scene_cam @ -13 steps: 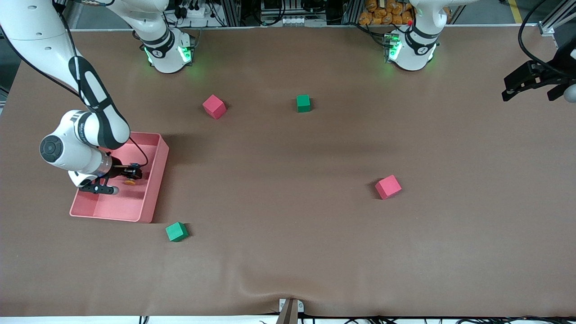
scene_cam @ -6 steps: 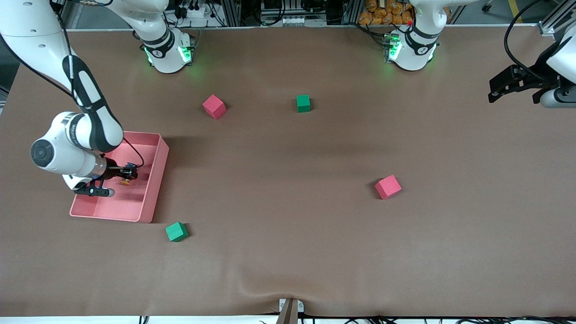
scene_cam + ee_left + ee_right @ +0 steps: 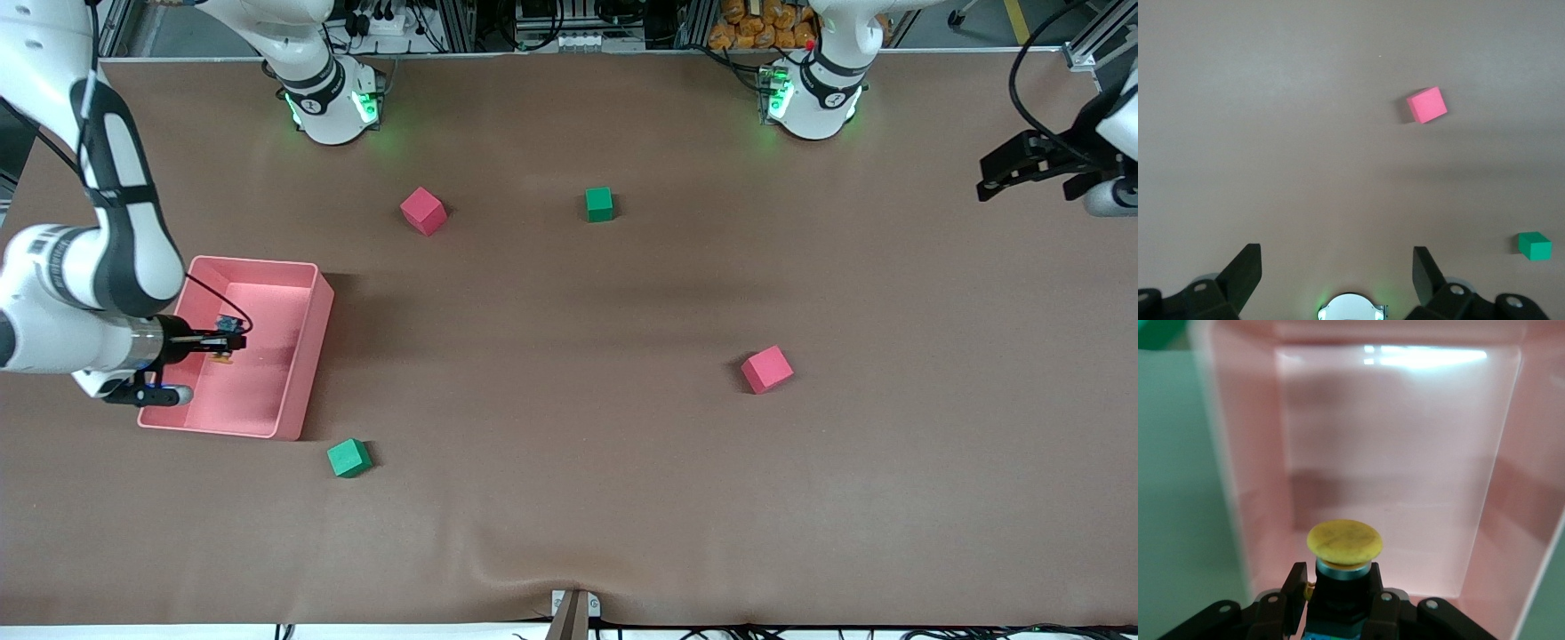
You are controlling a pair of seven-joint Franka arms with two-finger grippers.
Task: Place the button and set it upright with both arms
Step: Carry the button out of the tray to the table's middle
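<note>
Right gripper (image 3: 222, 342) shifted toward tray's (image 3: 298, 391) outer end — clamps button (image 3: 1344, 545); left gripper (image 3: 1337, 270) waits, spread wide.

I see even overhead light on the brown tabletop (image 3: 569, 498), with soft shadows beside the pink tray (image 3: 302, 356) and each cube. My right wrist view shows white glare on the tray's floor, a greenish cast, and blurred edges.

The right tool (image 3: 224, 347) has slid with the button (image 3: 226, 356) over the pink tray (image 3: 302, 356), toward the tray's outer wall. The left tool (image 3: 1009, 173) shifted a little.
</note>
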